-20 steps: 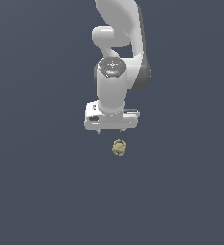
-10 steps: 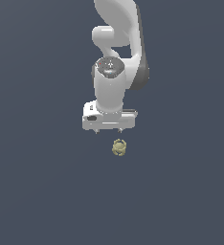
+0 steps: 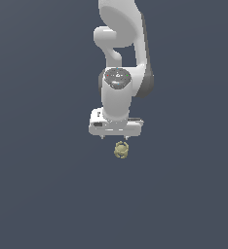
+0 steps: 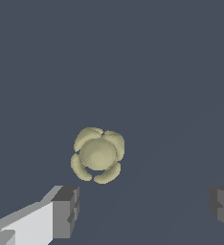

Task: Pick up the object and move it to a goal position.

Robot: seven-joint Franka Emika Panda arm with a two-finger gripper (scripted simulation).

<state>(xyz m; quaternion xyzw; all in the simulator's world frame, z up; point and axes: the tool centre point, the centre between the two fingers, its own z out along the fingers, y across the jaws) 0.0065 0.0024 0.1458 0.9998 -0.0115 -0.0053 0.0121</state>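
While the tool (image 3: 116, 137) hangs open, the object (image 3: 121, 150) lies apart on bare floor (image 3: 43, 185).

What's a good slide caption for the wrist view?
Open pincer poised over the small olive-yellow lobed object, which is not yet between its fingers.

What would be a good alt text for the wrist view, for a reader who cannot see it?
A small olive-yellow object, a round centre ringed by petal-like lobes, lies on a plain dark grey surface. The open gripper shows two dark fingertips spread wide apart, neither touching it.
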